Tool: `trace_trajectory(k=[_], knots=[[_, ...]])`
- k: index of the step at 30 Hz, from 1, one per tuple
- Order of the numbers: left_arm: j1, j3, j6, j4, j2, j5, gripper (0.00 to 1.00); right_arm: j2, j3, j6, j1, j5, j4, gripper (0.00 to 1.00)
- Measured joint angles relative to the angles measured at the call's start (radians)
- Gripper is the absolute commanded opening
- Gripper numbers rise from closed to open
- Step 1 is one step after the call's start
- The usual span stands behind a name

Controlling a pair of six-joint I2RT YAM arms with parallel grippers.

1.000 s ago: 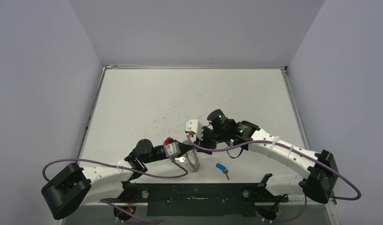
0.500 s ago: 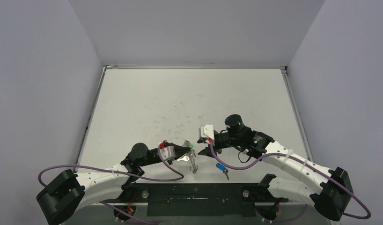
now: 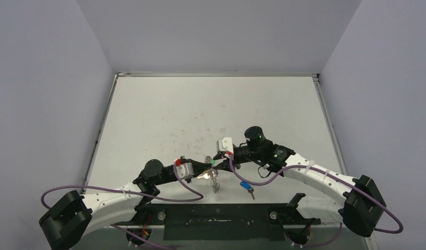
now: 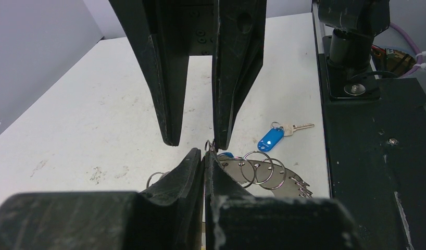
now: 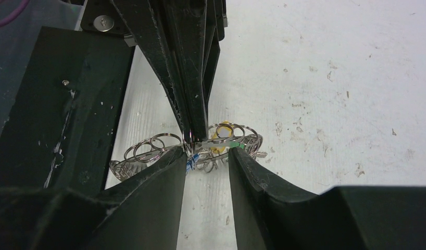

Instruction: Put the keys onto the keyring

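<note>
My left gripper (image 4: 204, 155) clamps the keyring (image 4: 268, 174) — my right gripper (image 5: 207, 155) stands open, fingers (image 5: 159, 192) straddling the ring's edge.

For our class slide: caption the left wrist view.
Left gripper pinches the keyring; open right gripper opposite; blue-tagged key lies apart.

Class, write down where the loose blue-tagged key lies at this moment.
In the top view, the blue-tagged key lies flat on the table near its front edge, just right of the keyring and not touching it.
</note>
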Motion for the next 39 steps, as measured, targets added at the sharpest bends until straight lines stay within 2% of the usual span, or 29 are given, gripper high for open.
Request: trace_trajectory(k=[4, 9, 10, 18, 22, 25, 30, 39], knots=[[0.000, 0.000, 0.000, 0.000, 0.000, -0.001, 0.00, 0.017, -0.011, 0.018, 0.007, -0.003, 0.039, 0.26], [0.001, 0.000, 0.001, -0.001, -0.001, -0.006, 0.00, 0.023, -0.019, 0.033, 0.019, -0.008, 0.056, 0.01], [0.002, 0.000, 0.000, -0.004, -0.002, -0.008, 0.00, 0.026, -0.019, 0.033, 0.019, -0.008, 0.056, 0.00], [0.003, 0.000, -0.001, -0.018, -0.011, -0.013, 0.00, 0.032, -0.019, 0.035, 0.019, -0.017, 0.055, 0.00], [0.002, 0.000, 0.001, -0.036, -0.026, -0.016, 0.12, 0.032, -0.005, 0.037, 0.020, -0.010, 0.024, 0.00], [0.001, 0.000, 0.005, -0.039, -0.058, -0.025, 0.22, 0.033, 0.029, 0.039, 0.026, 0.013, -0.046, 0.00], [0.001, -0.002, 0.005, -0.067, -0.151, -0.062, 0.25, 0.058, 0.117, 0.040, 0.050, 0.105, -0.189, 0.00], [0.001, -0.008, 0.011, -0.211, -0.297, -0.117, 0.33, 0.190, 0.315, 0.046, 0.153, 0.319, -0.420, 0.00]])
